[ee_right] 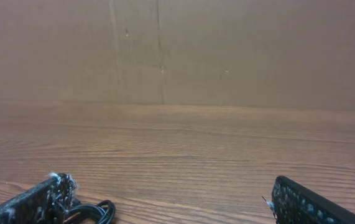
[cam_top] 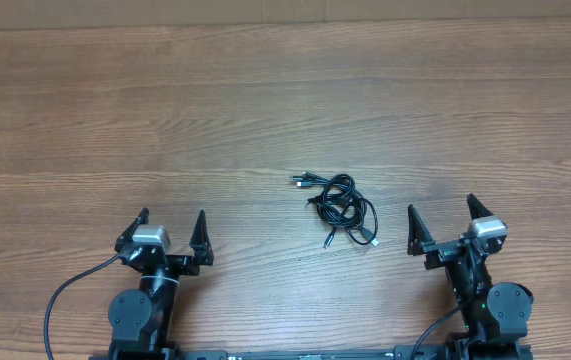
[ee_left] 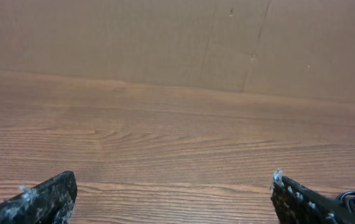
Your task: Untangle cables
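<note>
- Now, the left claw [cam_top: 172, 215] is spread wide with nothing between its fingers [cam_top: 201, 228]. It is held well above the near edge of the counter [cam_top: 265, 90] and points out across the boards.
- The right claw [cam_top: 441, 206] is likewise spread wide and empty, at the same near edge and turned slightly to the left.
- Neither claw touches the cables [cam_top: 341, 208]. There is bare wood between each fingertip and the tangle.
- The cables lie flat on the counter as one small black knot. They sit between the two claws, nearer the right one, about level with the fingertips in the overhead view.
- The knot is several overlapping loops. Two plug ends [cam_top: 299, 181] poke out at its far left, and other ends trail toward the near edge.
- In the left wrist view, a loop shows at the bottom right corner, past the right finger.
- In the right wrist view, loops show at the bottom left, just beside the left finger.
- The counter is brown wood grain, with a plain brown wall [ee_left: 165, 37] behind its far edge.
- A thin black wire [cam_top: 60, 295] curves out from the left claw.
</note>
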Robot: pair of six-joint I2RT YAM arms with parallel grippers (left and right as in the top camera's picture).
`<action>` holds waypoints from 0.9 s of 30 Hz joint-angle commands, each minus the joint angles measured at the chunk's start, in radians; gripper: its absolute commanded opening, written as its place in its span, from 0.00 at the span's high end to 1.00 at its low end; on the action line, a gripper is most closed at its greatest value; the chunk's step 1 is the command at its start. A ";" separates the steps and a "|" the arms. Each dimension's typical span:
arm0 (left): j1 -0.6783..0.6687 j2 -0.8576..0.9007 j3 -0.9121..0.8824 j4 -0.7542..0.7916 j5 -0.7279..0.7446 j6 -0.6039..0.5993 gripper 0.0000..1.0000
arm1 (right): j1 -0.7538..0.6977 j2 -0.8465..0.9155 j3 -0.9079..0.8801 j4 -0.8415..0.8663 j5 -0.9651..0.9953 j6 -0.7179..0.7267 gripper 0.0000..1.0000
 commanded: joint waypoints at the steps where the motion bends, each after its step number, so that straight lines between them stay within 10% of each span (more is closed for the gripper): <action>1: 0.012 -0.007 -0.003 -0.003 -0.010 0.013 0.00 | 0.006 -0.009 -0.010 0.006 -0.002 0.006 0.00; 27: 0.012 0.000 0.151 -0.243 -0.010 0.013 0.01 | 0.006 -0.009 -0.010 0.006 -0.001 0.006 0.00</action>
